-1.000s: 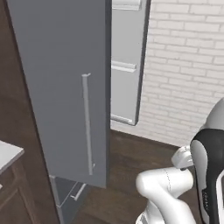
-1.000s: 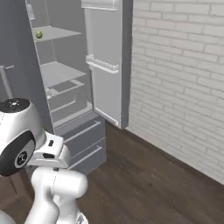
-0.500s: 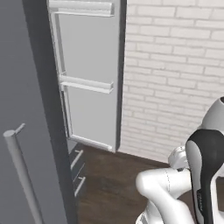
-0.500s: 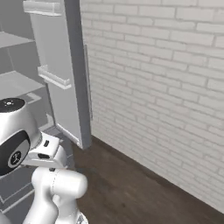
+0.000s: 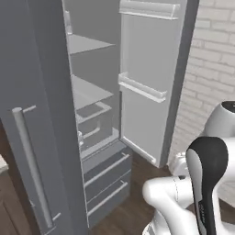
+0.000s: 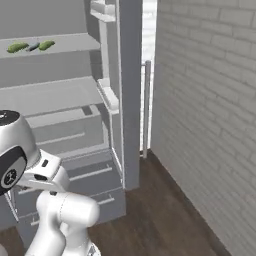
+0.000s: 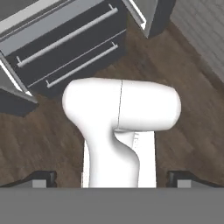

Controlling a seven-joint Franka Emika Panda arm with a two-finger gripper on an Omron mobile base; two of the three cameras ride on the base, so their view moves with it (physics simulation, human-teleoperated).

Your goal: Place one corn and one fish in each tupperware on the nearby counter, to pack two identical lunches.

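Note:
An open grey fridge (image 5: 92,114) stands in front of me. In the right base view its upper shelf (image 6: 55,42) carries two small green oblong items (image 6: 17,47) (image 6: 46,45) with a darker one (image 6: 32,47) between them; they are too small to name. My gripper (image 7: 111,179) points down over my own body and the dark wood floor. Its two fingertips (image 7: 43,178) stand far apart with nothing between them, so it is open. The tupperware is out of view. A pale sliver of the counter (image 5: 2,163) shows at the left edge.
The fridge's left door (image 5: 36,137) with its long handle swings out close on my left. The right door (image 5: 151,87) with its door bins stands open against the white brick wall (image 6: 210,125). Two dark freezer drawers (image 7: 70,41) sit at the bottom.
The whole picture has shifted in both base views, so the base has moved: the fridge interior and its shelves now face me. The arm stays folded as before.

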